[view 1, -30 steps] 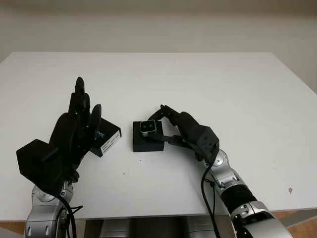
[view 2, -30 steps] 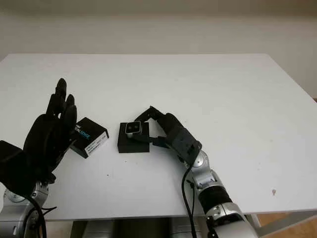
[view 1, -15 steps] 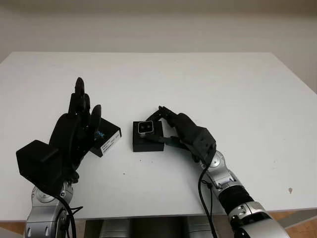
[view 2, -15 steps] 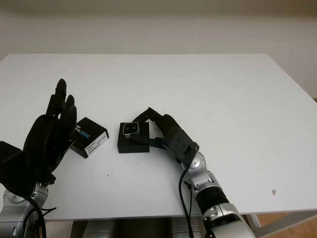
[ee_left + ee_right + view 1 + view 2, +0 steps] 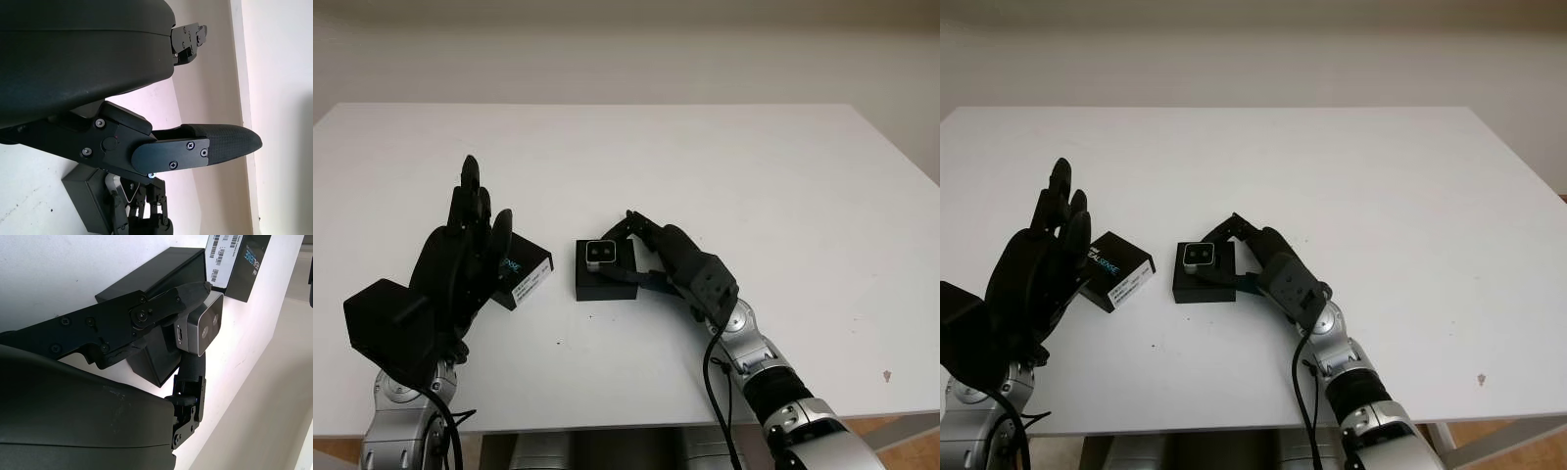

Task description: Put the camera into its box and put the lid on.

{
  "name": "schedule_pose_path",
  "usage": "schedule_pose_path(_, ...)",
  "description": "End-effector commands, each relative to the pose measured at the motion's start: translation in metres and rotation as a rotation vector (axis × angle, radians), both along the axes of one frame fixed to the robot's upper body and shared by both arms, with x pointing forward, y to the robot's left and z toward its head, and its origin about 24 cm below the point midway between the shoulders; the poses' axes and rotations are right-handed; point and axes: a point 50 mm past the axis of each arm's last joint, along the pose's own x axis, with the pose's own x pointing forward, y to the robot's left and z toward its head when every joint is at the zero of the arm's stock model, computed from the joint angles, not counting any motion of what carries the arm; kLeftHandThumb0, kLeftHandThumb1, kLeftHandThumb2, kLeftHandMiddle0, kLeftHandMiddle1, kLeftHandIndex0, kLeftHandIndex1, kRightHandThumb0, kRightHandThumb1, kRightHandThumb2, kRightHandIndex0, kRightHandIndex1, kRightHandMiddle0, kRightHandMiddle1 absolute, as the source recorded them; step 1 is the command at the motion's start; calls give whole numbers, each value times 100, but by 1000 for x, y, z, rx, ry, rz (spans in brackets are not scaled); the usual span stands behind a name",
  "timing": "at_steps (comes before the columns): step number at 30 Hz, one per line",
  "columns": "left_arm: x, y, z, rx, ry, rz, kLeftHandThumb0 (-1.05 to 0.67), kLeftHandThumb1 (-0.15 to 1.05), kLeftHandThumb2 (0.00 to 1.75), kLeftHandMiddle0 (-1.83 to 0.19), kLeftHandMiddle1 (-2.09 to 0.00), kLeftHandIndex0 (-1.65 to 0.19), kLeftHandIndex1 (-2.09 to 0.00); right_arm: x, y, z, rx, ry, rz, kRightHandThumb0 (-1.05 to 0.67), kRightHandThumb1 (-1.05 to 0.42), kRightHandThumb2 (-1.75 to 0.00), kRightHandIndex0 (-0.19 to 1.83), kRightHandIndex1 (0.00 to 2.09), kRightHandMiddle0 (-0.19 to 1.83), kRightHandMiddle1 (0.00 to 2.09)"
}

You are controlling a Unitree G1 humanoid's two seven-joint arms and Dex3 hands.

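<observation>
The small silver camera (image 5: pixel 600 253) is pinched between the fingers of my right hand (image 5: pixel 626 251), lens up, at the top of the open black box (image 5: pixel 605 285) in the middle of the table. In the right wrist view a finger (image 5: pixel 161 308) presses the camera (image 5: pixel 203 325) from one side and another from below, just over the box (image 5: pixel 161 271). The black lid (image 5: pixel 528 270) with a white label lies left of the box. My left hand (image 5: pixel 460 264) is raised open beside the lid, holding nothing.
The white table (image 5: pixel 754 176) stretches wide to the back and right. A small dark speck (image 5: pixel 887 375) marks its near right corner. In the left wrist view the box (image 5: pixel 88 200) sits beyond my left hand's finger (image 5: pixel 195 147).
My right hand has shifted slightly left with the camera, settling it over the box. The left hand and the lid have stayed in place.
</observation>
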Motion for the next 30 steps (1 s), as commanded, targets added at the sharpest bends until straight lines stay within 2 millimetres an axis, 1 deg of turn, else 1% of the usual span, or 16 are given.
schedule_pose_path(1,-2,1,4,5,-18,-3,-84,105,55,19,0,19,0,1,2,3,-8,-19,9,-52,-105,-14,4,5,33,158)
schedule_pose_path(19,-2,2,4,7,-20,-8,-83,105,55,19,0,19,0,3,-3,5,-7,-21,-8,-52,-105,-14,3,5,33,156)
schedule_pose_path(30,-3,2,4,8,-19,-23,-83,105,56,19,0,19,0,3,-3,3,-12,-17,-9,-52,-105,-14,3,5,33,155)
